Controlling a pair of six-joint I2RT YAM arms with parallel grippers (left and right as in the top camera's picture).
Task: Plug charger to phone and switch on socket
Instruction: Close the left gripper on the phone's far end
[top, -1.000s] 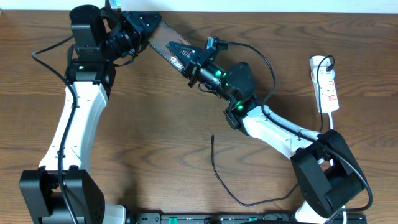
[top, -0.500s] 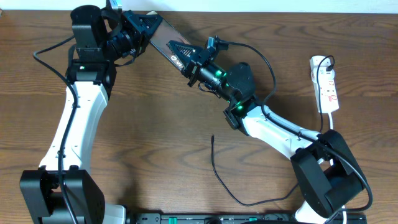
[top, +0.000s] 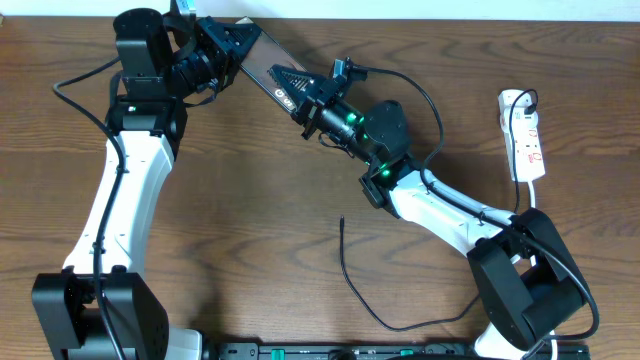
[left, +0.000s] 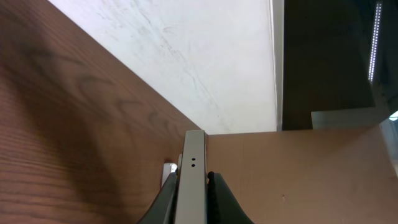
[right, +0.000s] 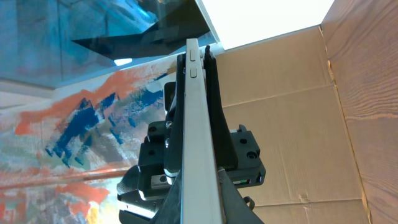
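phone (top: 262, 66) at the far edge of the table (top: 250, 200), long axis diagonal, running far-left to near-right. left gripper (top: 232, 42) grips its far-left end, right gripper (top: 296, 92) its near-right end; both wrist views show it edge-on, jaws narrow and pressed to its faces. charger (top: 352, 285) lies loose mid-table, plug tip pointing to the far edge, well apart from phone. socket (top: 526, 135) along right edge, long axis near-far. bare wood between the arms.
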